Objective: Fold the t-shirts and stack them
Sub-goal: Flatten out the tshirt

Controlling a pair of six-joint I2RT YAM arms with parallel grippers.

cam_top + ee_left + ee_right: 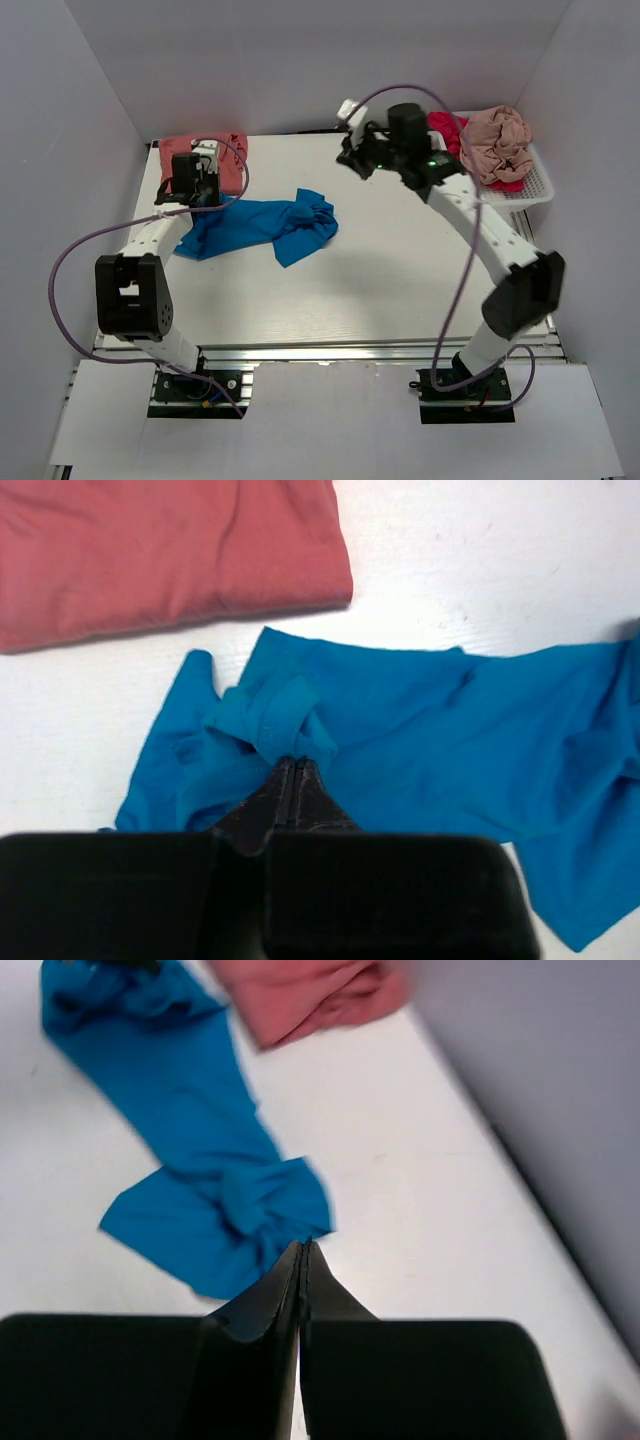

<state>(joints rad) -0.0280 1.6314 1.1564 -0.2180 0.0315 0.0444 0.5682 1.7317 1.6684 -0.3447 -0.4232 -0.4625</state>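
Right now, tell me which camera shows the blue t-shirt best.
Top external: the whole blue t-shirt lies crumpled on the table, only its left end under the left gripper. Left wrist shows that bunched end close up, cropped at the right. Right wrist shows the other end, blurred, cropped at the top.

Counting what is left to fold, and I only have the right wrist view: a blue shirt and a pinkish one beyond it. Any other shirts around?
Observer: Yes, a beige-pink t-shirt lies crumpled in the white basket at the back right.
Operator: Alone in there?
Observer: No, a magenta-red t-shirt shows from beneath it.
Operator: What is the other arm doing?
Observer: The left gripper is shut on a bunched end of the blue t-shirt.
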